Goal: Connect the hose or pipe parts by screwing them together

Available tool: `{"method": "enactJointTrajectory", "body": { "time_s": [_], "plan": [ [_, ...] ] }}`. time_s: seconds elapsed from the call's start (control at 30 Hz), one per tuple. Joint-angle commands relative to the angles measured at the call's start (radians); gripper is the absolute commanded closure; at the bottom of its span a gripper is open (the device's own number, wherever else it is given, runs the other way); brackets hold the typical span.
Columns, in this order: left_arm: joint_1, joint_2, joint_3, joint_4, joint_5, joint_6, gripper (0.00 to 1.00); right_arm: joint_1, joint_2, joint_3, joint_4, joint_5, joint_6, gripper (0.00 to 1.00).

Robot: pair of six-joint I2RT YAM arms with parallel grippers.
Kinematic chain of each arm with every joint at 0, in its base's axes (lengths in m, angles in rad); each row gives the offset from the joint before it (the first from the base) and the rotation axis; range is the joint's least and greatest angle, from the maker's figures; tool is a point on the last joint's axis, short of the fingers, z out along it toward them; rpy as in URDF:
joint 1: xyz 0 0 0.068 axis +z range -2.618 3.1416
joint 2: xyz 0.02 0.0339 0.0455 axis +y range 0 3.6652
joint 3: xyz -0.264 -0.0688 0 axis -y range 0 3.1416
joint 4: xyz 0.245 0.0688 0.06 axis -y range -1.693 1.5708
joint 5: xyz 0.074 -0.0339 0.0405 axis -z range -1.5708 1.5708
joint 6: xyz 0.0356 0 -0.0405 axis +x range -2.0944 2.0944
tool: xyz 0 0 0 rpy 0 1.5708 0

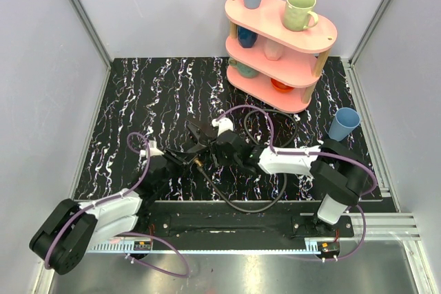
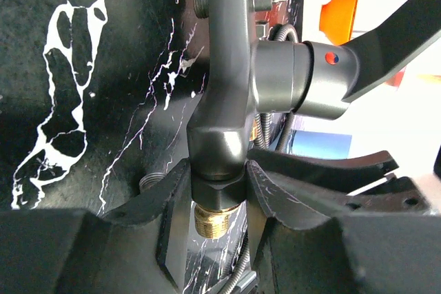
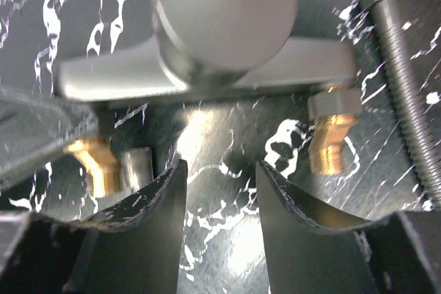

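A dark grey angular pipe part (image 2: pixel 224 94) stands upright in the left wrist view. My left gripper (image 2: pixel 218 178) is shut on its hex collar, and the brass threaded end (image 2: pixel 216 219) pokes out below the fingers. In the top view this part (image 1: pixel 197 148) sits mid-mat between both grippers. My right gripper (image 3: pixel 220 173) is open, with only mat between its fingers, just below the same grey part (image 3: pixel 213 39). Two brass fittings (image 3: pixel 329 144) hang from that part. A ribbed hose (image 3: pixel 406 94) runs along the right. A thin black hose (image 1: pixel 241 203) loops toward the near edge.
A pink three-tier shelf (image 1: pixel 313 29) with cups stands at the back right. An upright blue cup (image 1: pixel 343 123) sits right of the right arm. A second hose loop (image 1: pixel 275 116) lies in front of the shelf. Purple cables (image 1: pixel 138 139) arch over both arms.
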Motion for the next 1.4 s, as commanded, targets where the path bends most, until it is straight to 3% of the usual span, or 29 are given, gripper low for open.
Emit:
{"method": "enactJointTrajectory", "body": {
  "time_s": [0.0,0.4,0.73,0.87,1.0,1.17,1.3,1.37],
  "plan": [
    [-0.005,-0.074,-0.088,-0.020,-0.005,0.028,1.00,-0.027,0.029,0.101,-0.041,0.152,0.023,0.50],
    [-0.013,-0.132,-0.129,-0.049,0.016,0.026,1.00,-0.093,0.250,0.306,-0.057,0.048,-0.043,0.55],
    [-0.013,-0.112,-0.126,0.018,-0.008,0.031,1.00,-0.096,0.385,0.460,-0.041,-0.101,-0.146,0.54],
    [-0.013,-0.068,-0.120,0.078,-0.013,0.023,0.94,-0.098,0.409,0.486,-0.007,-0.228,-0.198,0.53],
    [-0.013,0.012,-0.101,0.144,0.013,0.017,0.82,-0.096,0.429,0.529,-0.016,-0.266,-0.226,0.53],
    [-0.013,0.058,-0.121,0.206,0.001,-0.007,0.75,-0.096,0.411,0.488,0.022,-0.296,-0.212,0.53],
    [-0.013,0.066,-0.118,0.221,-0.008,-0.003,0.75,-0.096,0.374,0.442,0.022,-0.273,-0.207,0.53],
    [-0.013,0.066,-0.112,0.221,-0.008,0.002,0.89,-0.098,0.333,0.423,0.010,-0.259,-0.212,0.53]
  ]
}}
